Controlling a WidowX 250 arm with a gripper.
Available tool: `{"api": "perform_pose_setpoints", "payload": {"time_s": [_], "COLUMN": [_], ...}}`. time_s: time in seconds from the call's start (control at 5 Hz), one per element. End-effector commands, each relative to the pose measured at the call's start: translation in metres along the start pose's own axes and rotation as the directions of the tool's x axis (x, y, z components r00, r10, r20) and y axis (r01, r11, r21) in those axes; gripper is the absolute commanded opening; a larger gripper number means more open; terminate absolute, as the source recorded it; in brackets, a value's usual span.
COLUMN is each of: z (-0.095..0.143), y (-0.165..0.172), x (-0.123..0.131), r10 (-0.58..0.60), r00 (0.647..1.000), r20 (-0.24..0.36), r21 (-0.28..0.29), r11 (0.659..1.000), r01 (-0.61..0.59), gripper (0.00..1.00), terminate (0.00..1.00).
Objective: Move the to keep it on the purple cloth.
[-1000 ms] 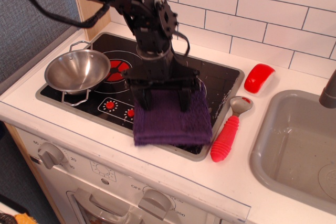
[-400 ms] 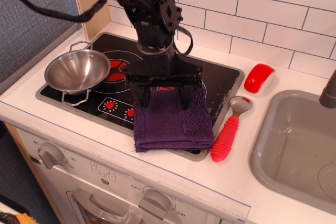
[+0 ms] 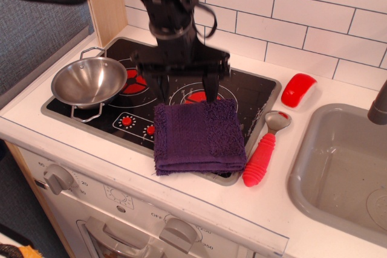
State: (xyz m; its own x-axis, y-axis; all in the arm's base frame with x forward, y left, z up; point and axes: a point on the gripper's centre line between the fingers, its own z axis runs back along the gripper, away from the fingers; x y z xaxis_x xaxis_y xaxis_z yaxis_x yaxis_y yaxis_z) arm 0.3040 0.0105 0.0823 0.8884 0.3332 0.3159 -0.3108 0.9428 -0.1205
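The purple cloth (image 3: 198,138) is a dark purple folded towel with a fringed left edge. It lies flat on the front right part of the black stovetop (image 3: 254,95), reaching the stove's front rim. My gripper (image 3: 186,92) hangs just above the cloth's far edge with its two fingers spread wide apart, open and empty. It does not touch the cloth. A red-handled spoon (image 3: 263,151) lies on the white counter just right of the cloth. A steel bowl (image 3: 89,81) stands on the stove's left end.
A red rounded object (image 3: 298,89) lies on the counter by the tiled wall. A grey sink (image 3: 344,173) is at the right, with a dark faucet (image 3: 379,106) at the frame edge. Oven knobs (image 3: 58,178) are on the front panel.
My gripper let go of the cloth and rose up and back from it. The cloth settled flat on the stove's front right part.
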Motion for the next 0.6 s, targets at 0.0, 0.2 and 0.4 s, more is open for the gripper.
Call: {"api": "perform_pose_setpoints", "payload": {"time_s": [0.0,0.2,0.4], "z": [0.0342,0.0342,0.0342], "y": [-0.0022,-0.0022,-0.0022], "x": [0.0106,0.0106,0.0106], "r10": [0.004,0.004,0.004], "r00": [0.995,0.995,0.995], "r20": [0.104,0.104,0.104], "r21": [-0.016,-0.016,-0.016], "r11": [1.0,1.0,1.0], "r01": [-0.003,-0.003,-0.003], "gripper": [1.0,1.0,1.0], "terminate": [0.0,0.0,1.0]}}
